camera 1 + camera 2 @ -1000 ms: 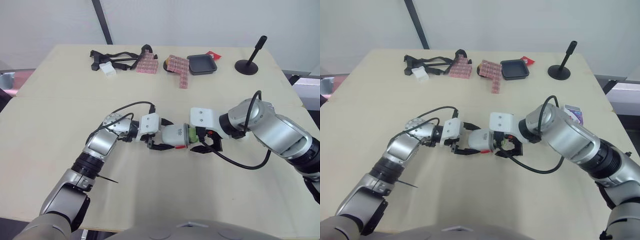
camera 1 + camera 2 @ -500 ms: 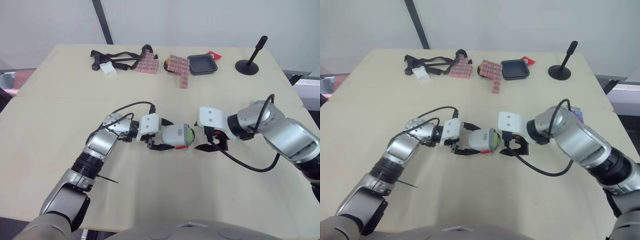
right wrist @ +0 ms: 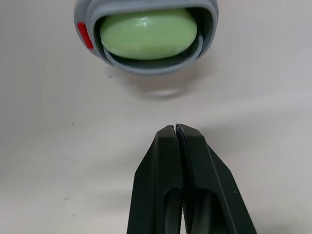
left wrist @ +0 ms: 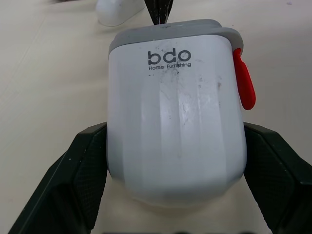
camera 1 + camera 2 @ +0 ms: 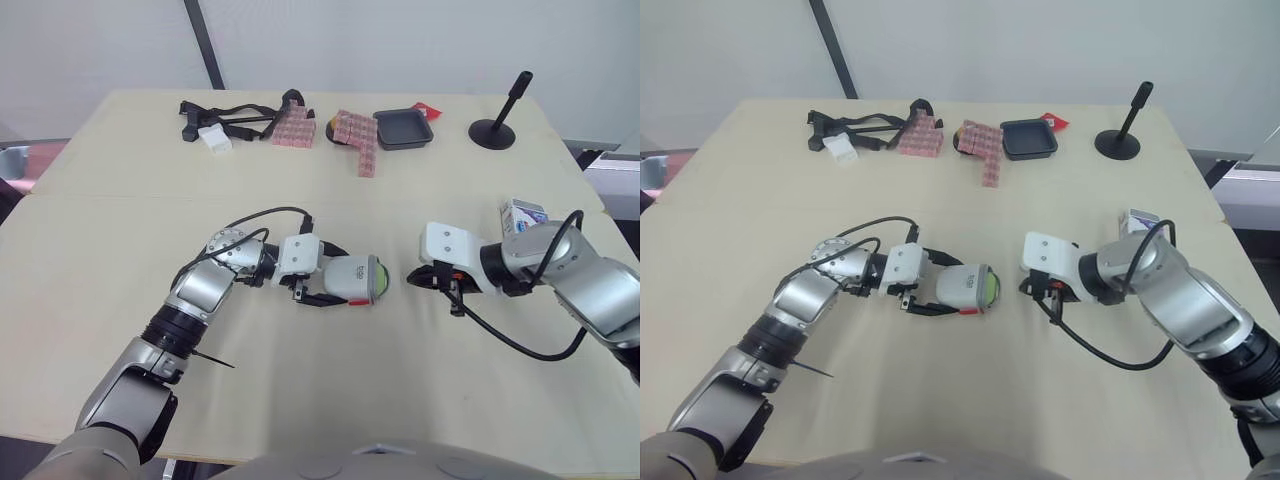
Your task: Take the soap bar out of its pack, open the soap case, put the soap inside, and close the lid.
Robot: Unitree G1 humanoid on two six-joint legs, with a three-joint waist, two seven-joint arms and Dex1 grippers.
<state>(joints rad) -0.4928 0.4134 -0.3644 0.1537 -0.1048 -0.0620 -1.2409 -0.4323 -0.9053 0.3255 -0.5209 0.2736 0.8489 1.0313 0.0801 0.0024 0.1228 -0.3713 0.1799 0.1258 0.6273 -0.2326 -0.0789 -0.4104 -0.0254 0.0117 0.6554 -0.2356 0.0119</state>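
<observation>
Withdrawn toward 3 o'clock: right fingers (image 3: 163,165), pressed together, empty; left fingers (image 4: 80,170) clamp white plastic soap case (image 4: 175,122), long axis 9–3 o'clock, green oval soap bar (image 3: 147,34) in mouth facing 3 o'clock.

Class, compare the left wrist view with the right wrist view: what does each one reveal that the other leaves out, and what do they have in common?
Left wrist view: the side wall of the white plastic soap case with its black "bdo" lettering, clamped by the left gripper. Right wrist view: the pale green soap bar lying inside the case's open mouth. Both: the case's grey rim, its red tab, the right gripper shut and clear of the case, and the beige table.
</observation>
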